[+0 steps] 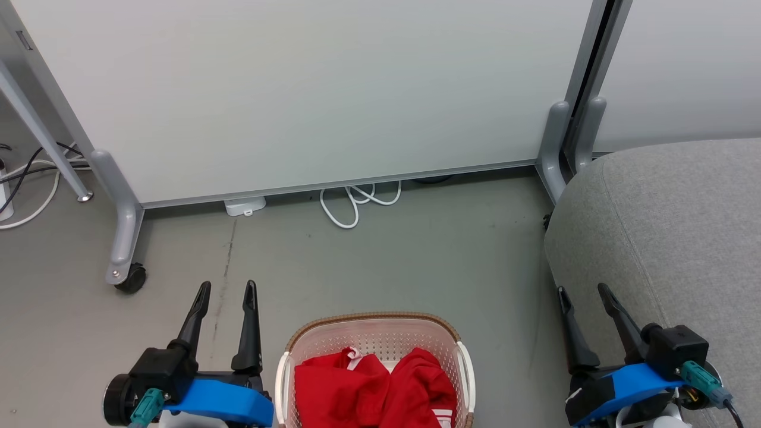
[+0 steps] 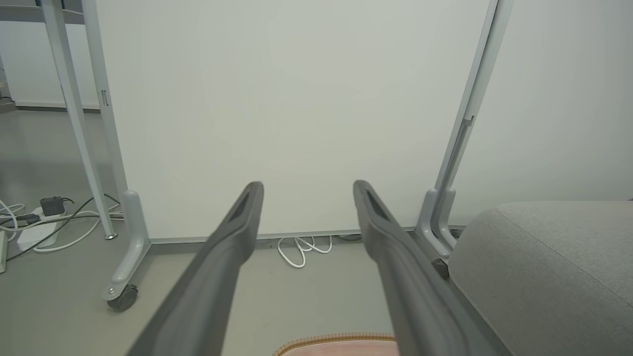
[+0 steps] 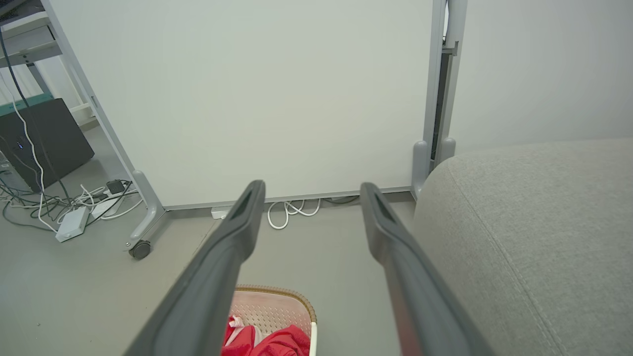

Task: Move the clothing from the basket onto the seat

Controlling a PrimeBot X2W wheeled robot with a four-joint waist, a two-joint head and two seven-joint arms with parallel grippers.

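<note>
Basket (image 1: 374,316): on the floor (image 1: 416,261), at the bottom middle of the head view.
Clothing (image 1: 368,386): two red pieces bunched side by side inside the basket, touching; none lies on the seat (image 1: 672,226) yet.
Seat: grey, to the robot's right, near the basket but apart from it.
Risk: the pieces press together, so a pinch at the middle could lift both, and one may slip to the floor on the way across; a deep reach could snag the holed wall (and drag the light basket along).
Left gripper (image 1: 229,286): fingers spread wide, holding and touching nothing, just left of the basket.
Right gripper (image 1: 582,289): likewise spread and empty, by the seat's edge; whether it grazes the fabric cannot be told.
</note>
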